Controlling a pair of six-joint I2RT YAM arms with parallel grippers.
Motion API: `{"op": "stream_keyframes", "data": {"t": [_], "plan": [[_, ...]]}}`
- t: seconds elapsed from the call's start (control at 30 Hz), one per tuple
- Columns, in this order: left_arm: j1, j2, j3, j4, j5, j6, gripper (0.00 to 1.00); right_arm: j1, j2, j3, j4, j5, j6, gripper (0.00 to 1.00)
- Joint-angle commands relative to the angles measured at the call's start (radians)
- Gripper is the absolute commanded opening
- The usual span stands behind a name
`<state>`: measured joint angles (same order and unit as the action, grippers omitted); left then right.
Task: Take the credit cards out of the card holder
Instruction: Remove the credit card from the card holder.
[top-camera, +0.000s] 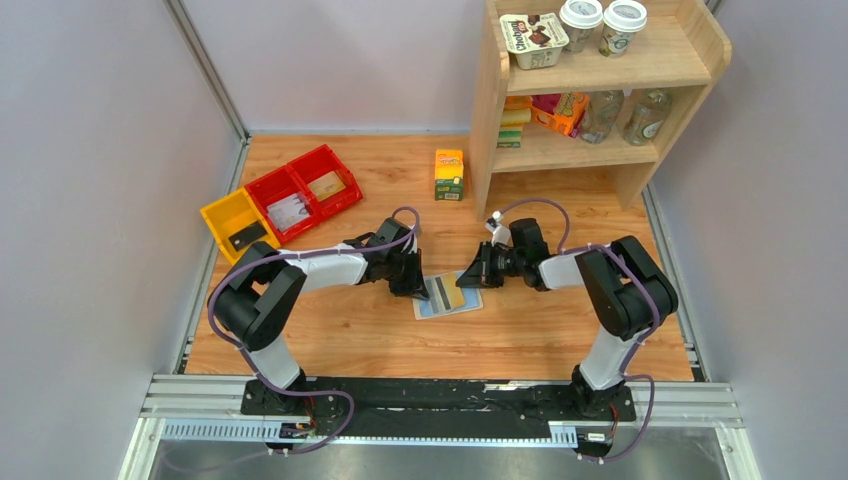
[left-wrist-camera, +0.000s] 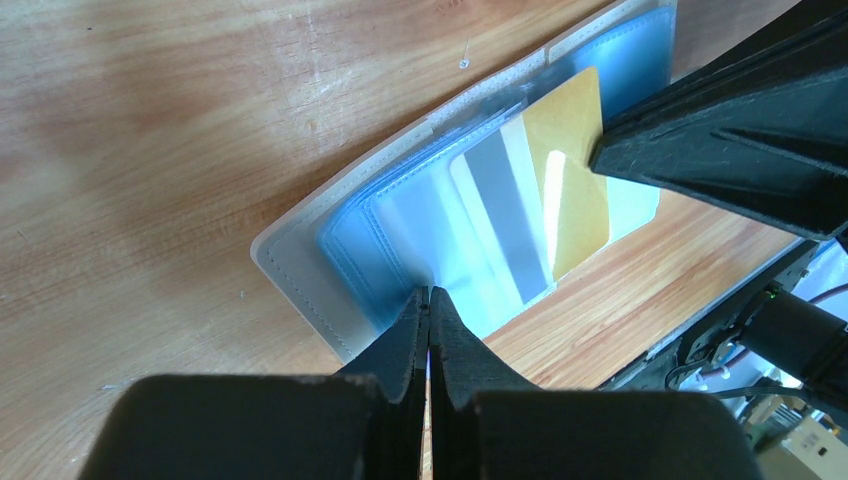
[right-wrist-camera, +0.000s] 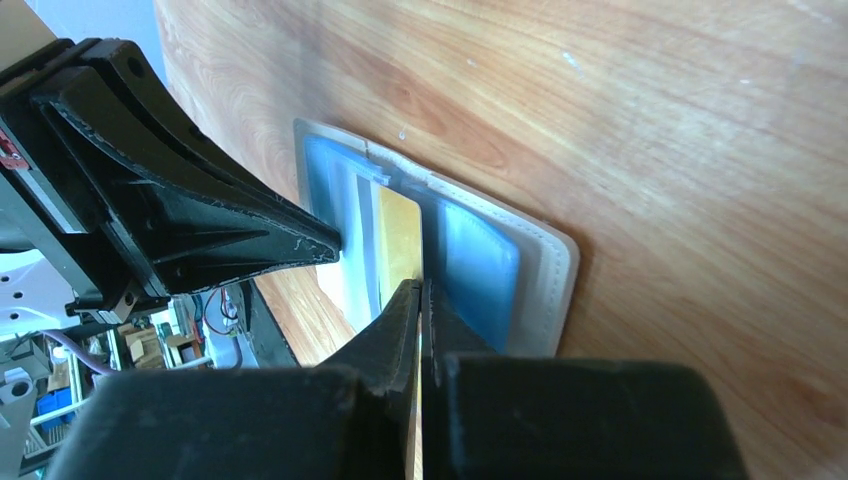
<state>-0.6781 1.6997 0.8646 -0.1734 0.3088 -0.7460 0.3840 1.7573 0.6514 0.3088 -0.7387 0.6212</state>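
The card holder (top-camera: 472, 302) lies spread open and flat on the bench (top-camera: 350, 335) between the two arms, blue sleeves up, which leaves its pockets reachable from both sides. The left fingers (left-wrist-camera: 402, 335) are pressed tight together with nothing between them, their tips planted on the near edge of the clear sleeves, most likely as a hold-down so that the wallet does not slide when a card is drawn. The right fingers (right-wrist-camera: 393, 335) are likewise closed to a sliver, tips meeting at the edge of the yellow card (left-wrist-camera: 572, 185), which juts partway out of its pocket over a grey-striped card (left-wrist-camera: 505, 215); whether that edge is truly nipped between them I cannot tell. By my judgement the step in hand is gripping the yellow card to pull it away from the pinned side
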Motion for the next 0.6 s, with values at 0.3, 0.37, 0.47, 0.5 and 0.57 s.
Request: {"op": "stream_keyframes", "data": {"t": [0.3, 0.37, 0.47, 0.5, 0.57], "plan": [[0.0, 0.037, -0.041, -0.08, -0.062, 0.023, 0.0, -0.023, 0.008, 0.004, 0.035, -0.059, 0.002, 0.25], [0.0, 0.034, -0.041, -0.08, -0.062, 0.023, 0.0, -0.019, 0.024, 0.008, 0.044, -0.064, 0.011, 0.27], [0.0, 0.035, -0.041, -0.08, -0.062, 0.023, 0.0, -0.01, 0.044, 0.017, 0.053, -0.073, 0.017, 0.27], [0.0, 0.035, -0.041, -0.08, -0.062, 0.023, 0.0, -0.005, 0.05, 0.02, 0.056, -0.077, 0.017, 0.26], [0.0, 0.035, -0.041, -0.078, -0.062, 0.023, 0.0, -0.002, 0.057, 0.028, 0.056, -0.083, 0.018, 0.22]]}}
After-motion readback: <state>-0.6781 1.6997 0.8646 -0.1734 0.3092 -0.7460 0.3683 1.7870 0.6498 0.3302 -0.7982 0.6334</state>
